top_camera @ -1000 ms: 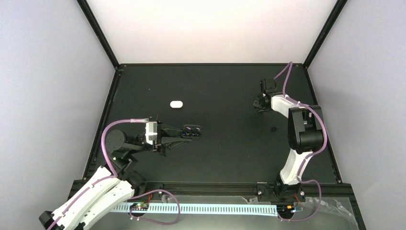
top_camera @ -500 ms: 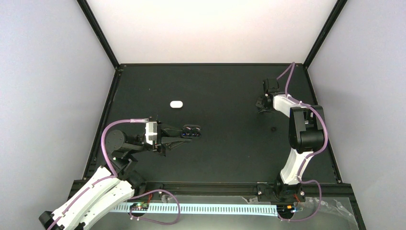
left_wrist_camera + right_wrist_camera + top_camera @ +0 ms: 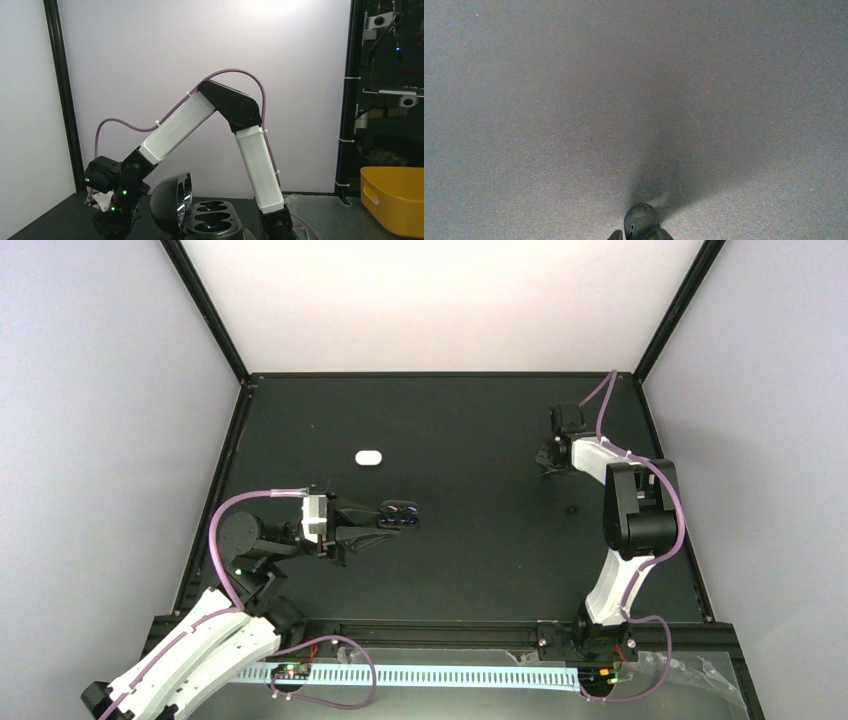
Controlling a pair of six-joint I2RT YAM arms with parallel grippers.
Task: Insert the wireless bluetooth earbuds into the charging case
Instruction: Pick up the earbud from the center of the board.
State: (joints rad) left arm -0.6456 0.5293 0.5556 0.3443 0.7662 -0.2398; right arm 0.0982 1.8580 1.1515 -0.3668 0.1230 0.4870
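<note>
A black oval charging case (image 3: 400, 514) is held by my left gripper (image 3: 383, 523) just above the table at the left middle. In the left wrist view the case (image 3: 216, 221) has its lid (image 3: 171, 202) open and upright, and both sockets are empty. My right gripper (image 3: 547, 463) is at the far right, low over the table. In the right wrist view it (image 3: 640, 235) is shut on a small rounded earbud (image 3: 639, 220), which looks dark grey, not white. No white buds show.
A white pill-shaped case (image 3: 369, 456) lies on the table beyond the left gripper. A small dark speck (image 3: 571, 508) lies near the right arm. Black frame rails (image 3: 215, 490) edge the table. A yellow bin (image 3: 395, 202) stands beyond the table in the left wrist view.
My right gripper has moved slightly to the right. The left arm and the open case have not moved.
</note>
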